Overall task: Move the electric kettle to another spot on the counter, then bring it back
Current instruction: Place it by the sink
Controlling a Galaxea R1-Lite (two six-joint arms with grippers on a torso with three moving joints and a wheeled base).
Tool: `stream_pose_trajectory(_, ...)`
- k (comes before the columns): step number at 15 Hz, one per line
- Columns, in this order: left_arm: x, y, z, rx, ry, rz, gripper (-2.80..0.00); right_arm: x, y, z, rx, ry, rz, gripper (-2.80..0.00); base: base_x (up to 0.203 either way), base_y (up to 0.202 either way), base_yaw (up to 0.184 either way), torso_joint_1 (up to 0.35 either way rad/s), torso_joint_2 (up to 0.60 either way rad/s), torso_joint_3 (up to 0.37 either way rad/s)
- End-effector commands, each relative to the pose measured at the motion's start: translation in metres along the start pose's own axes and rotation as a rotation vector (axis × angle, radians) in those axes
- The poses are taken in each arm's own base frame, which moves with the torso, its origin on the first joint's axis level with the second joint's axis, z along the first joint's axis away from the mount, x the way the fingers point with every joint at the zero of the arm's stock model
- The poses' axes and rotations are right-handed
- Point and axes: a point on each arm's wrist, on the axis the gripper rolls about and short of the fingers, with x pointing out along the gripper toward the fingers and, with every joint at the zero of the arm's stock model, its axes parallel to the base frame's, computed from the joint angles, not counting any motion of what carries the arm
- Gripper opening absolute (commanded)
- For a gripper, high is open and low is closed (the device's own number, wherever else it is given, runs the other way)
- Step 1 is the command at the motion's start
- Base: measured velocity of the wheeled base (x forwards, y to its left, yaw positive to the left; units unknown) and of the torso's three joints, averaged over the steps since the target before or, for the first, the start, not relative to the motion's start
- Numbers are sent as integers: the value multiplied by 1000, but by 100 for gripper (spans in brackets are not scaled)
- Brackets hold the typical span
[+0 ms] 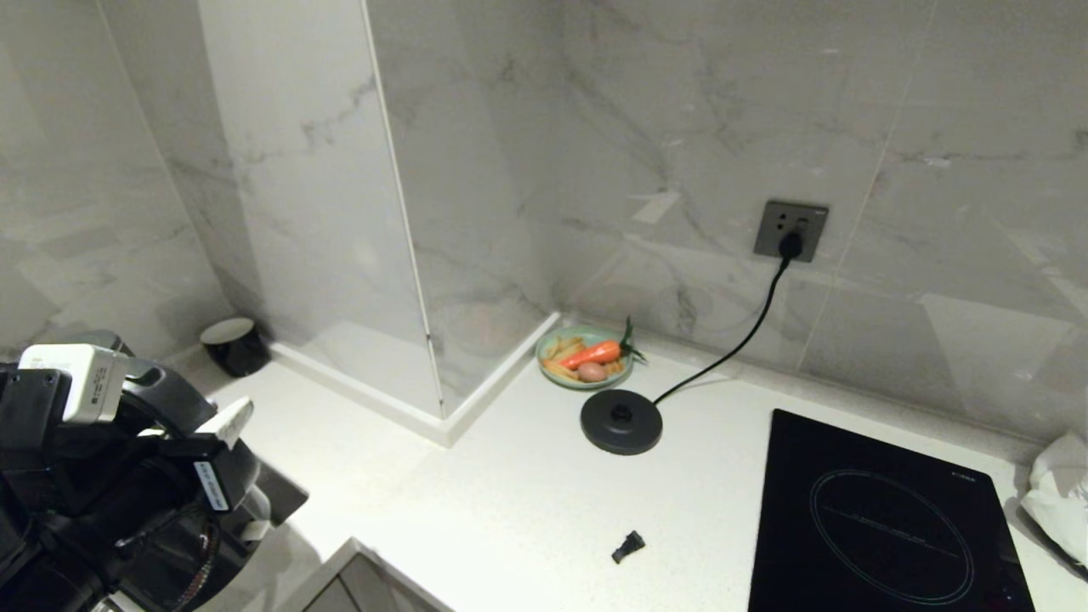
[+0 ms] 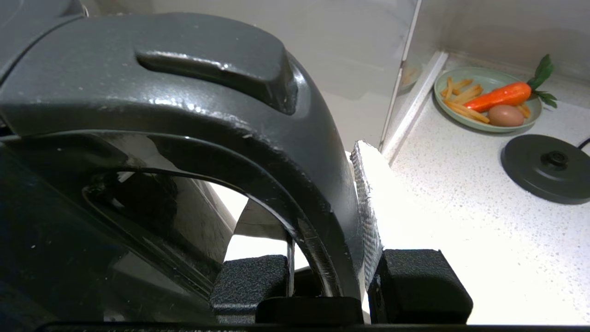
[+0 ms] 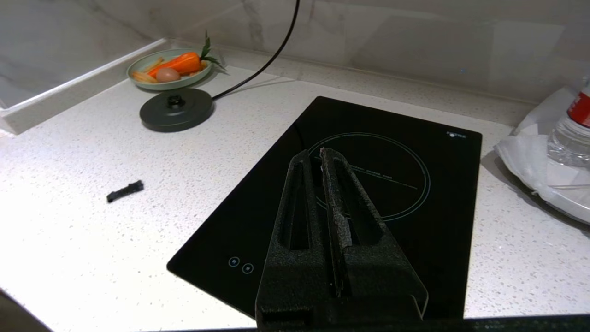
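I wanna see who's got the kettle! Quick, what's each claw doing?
Left claw: closed on the electric kettle, gripping its handle.
Right claw: closed, holding nothing, above the hob.

Your right gripper (image 3: 318, 154) hangs over the hob — fingers pressed together, holding nothing.

Below it you have the black glass induction hob (image 3: 378, 184), set into the white speckled counter (image 3: 138, 240). Toward the far left sits the round black kettle base (image 3: 176, 109), its cord (image 3: 272, 53) running up the marble wall. Just beyond the base is a green plate (image 3: 170, 76) holding a carrot, an egg and some fries. A small black part (image 3: 125, 191) lies alone on the counter, well apart from the hob — nearer you than the base. At the far right, a water bottle (image 3: 571, 133) rests on white plastic wrapping (image 3: 530, 175).
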Motion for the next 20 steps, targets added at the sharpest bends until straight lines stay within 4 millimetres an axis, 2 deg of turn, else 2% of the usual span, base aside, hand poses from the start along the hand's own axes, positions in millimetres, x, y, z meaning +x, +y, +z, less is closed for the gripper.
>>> stream_pose_trajectory(1,2,-2,2,-2,-4,-3,-280,0,0,0,-1,1,0,-280,0,0,0,0,0,0)
stream_pose_trajectory(5,4,-2,1,2,5,-1,-280,0,0,0,-1,2,0,-280,0,0,0,19,-20,-22)
stream_pose_trajectory(12,11,-5,2,4,10,-2,-280,0,0,0,-1,2,0,-280,0,0,0,103,-232,-128)
stream_pose_trajectory(15,29,-12,2,9,37,2,-280,0,0,0,-1,1,0,-280,0,0,0,0,0,0)
stream_pose_trajectory(18,58,-25,3,1,44,-6,-280,0,0,0,-1,0,0,-280,0,0,0,0,0,0)
stream_pose_trajectory(20,83,-36,-6,-3,42,-12,-280,0,0,0,0,1,0,-280,0,0,0,0,0,0)
